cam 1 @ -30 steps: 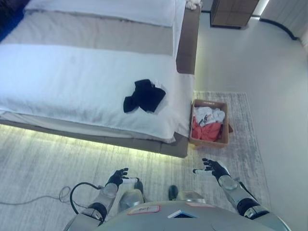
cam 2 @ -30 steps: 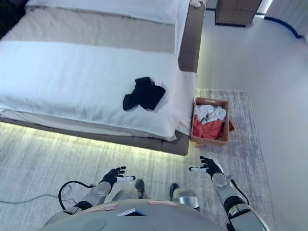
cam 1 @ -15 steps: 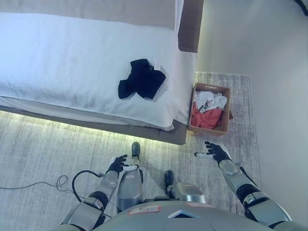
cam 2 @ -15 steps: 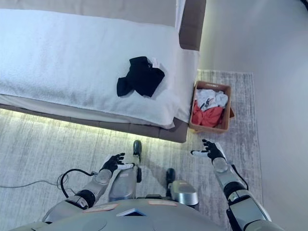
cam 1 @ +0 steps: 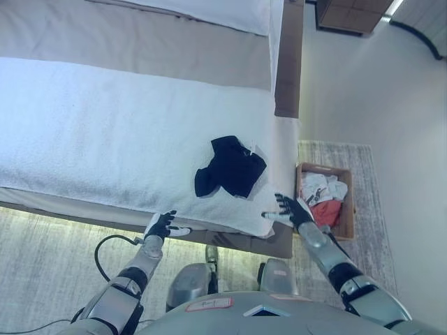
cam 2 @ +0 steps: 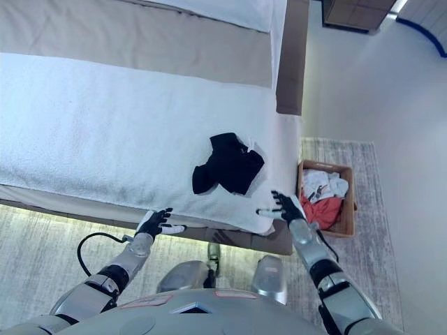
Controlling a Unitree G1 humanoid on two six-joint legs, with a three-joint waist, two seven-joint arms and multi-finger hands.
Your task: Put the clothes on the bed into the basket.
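Observation:
A crumpled black garment (cam 1: 231,167) lies on the white bed (cam 1: 105,132) near its right front corner. A brown basket (cam 1: 327,199) stands on the rug right of the bed, holding white and red clothes. My right hand (cam 1: 288,211) is open, fingers spread, over the bed's front right corner, a little below and right of the garment, between it and the basket. My left hand (cam 1: 160,225) is open and empty at the bed's front edge, below and left of the garment.
A brown bed frame end (cam 1: 289,63) runs along the bed's right side. A grey patterned rug (cam 1: 363,230) lies under the basket. Dark wooden furniture (cam 1: 346,15) stands at the top right. Pale floor (cam 1: 363,91) lies right of the bed.
The camera has moved closer to the bed. Both hands have come up from over the floor to the bed's front edge, the right one near the garment. The garment and basket have not moved.

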